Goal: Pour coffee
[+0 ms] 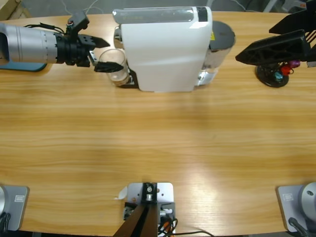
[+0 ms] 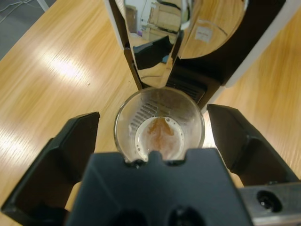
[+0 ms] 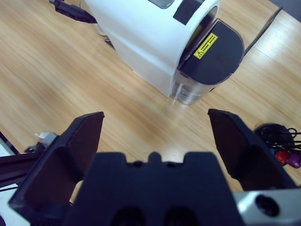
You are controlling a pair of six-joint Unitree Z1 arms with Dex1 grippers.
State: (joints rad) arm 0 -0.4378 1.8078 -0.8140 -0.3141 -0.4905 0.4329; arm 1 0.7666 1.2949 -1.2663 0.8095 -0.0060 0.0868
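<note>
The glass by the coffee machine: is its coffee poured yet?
Yes. The glass under the machine's spout holds a shallow pool of coffee. The left gripper has open jaws either side of it, not gripping. Still left: grasping and taking it away. The right gripper is empty.

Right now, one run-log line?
left gripper: open around glass | coffee: shallow, in glass | glass: under coffee machine spout | right gripper: open, empty

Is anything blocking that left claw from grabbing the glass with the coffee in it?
Nothing visible does. The left gripper is open with a jaw on either side of the glass tumbler, which holds a little coffee. The coffee machine stands just behind the glass, not between.
</note>
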